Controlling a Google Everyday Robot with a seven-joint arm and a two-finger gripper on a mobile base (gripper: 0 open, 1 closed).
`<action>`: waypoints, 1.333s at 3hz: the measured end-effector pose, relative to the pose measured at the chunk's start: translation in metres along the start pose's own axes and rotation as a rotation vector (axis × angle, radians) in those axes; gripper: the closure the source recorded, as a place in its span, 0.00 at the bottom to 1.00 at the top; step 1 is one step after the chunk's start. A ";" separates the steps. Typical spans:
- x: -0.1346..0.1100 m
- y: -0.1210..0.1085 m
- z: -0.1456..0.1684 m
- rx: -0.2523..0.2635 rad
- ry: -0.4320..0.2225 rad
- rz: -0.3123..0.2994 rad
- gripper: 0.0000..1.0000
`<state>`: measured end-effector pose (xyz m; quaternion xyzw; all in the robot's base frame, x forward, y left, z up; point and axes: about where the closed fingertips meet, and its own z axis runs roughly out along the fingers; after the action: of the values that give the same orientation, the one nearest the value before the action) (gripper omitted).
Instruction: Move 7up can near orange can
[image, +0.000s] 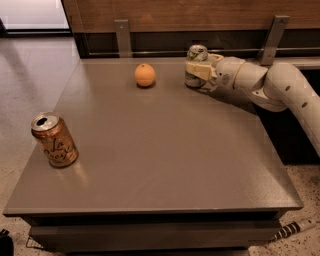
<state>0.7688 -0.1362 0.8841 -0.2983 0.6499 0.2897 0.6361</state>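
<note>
The 7up can (197, 52), silver-white with green markings, stands near the back edge of the table, right of centre. My gripper (195, 69) reaches in from the right and is shut on it, with one pale finger (199, 70) across the can's front. The can's base is at or just above the tabletop; I cannot tell which. The orange can (55, 140), copper-orange with cursive lettering, stands upright near the table's left front edge, far from the gripper.
A round orange fruit (145, 75) lies on the brown table (165, 150) just left of the 7up can. A wooden wall with two metal brackets (122, 37) runs behind the table. The white arm (280, 90) stretches over the right back corner.
</note>
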 end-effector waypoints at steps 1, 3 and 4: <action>0.000 0.000 0.000 0.000 0.000 0.000 1.00; -0.036 0.034 -0.018 -0.022 0.015 -0.052 1.00; -0.051 0.061 -0.028 -0.045 0.005 -0.071 1.00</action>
<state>0.7051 -0.1162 0.9354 -0.3359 0.6339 0.2807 0.6376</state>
